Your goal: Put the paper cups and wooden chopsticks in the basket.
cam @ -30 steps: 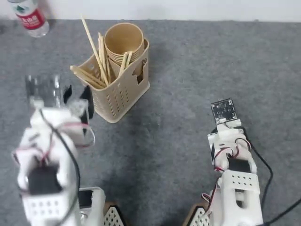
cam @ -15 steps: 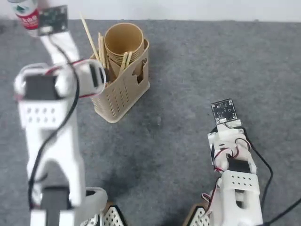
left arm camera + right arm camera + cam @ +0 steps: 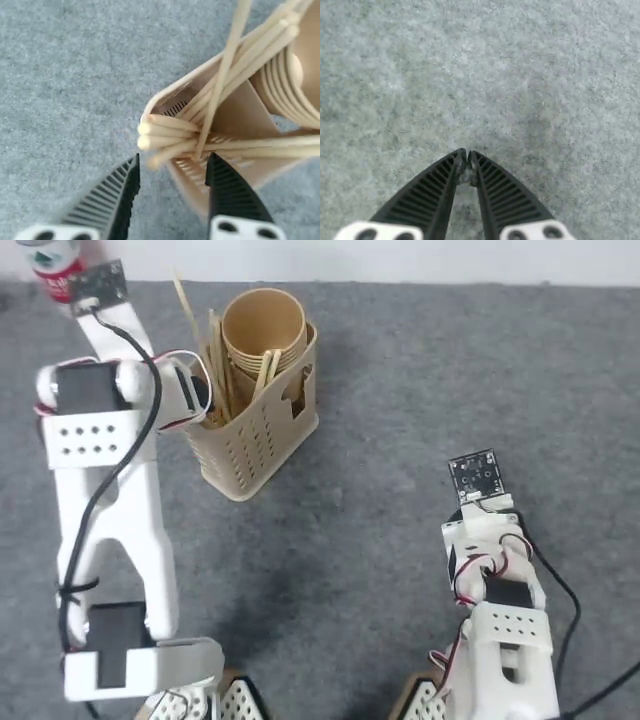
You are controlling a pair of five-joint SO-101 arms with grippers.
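Basket (image 3: 255, 440) sits toward the far-left part of the counter (image 3: 420, 380), upright. Stack of nested paper cups (image 3: 263, 330) stands inside it, in the section nearer the far edge. Wooden chopsticks (image 3: 215, 360) are in the basket too. Most lean up out of the other section, and one long one sticks out toward the far-left corner.

Left arm (image 3: 105, 490) is stretched out from the near edge, with its end effector (image 3: 175, 159) right at the basket's left side. It is about half open, holding nothing. In the left wrist view a bundle of chopstick ends (image 3: 160, 142) pokes over the basket's corner rim (image 3: 155, 102) and lies in the gap between the two fingers (image 3: 122, 195). One end is very close to a finger tip; I can't tell whether they touch.

Right arm (image 3: 495, 580) is at the near-right side, well apart from the basket. Right end effector (image 3: 467, 156) is pressed together with nothing in it, pointing down at bare grey counter (image 3: 520, 65).

A bottle with a red label (image 3: 55, 265) lies at the far-left corner, apart from the basket.
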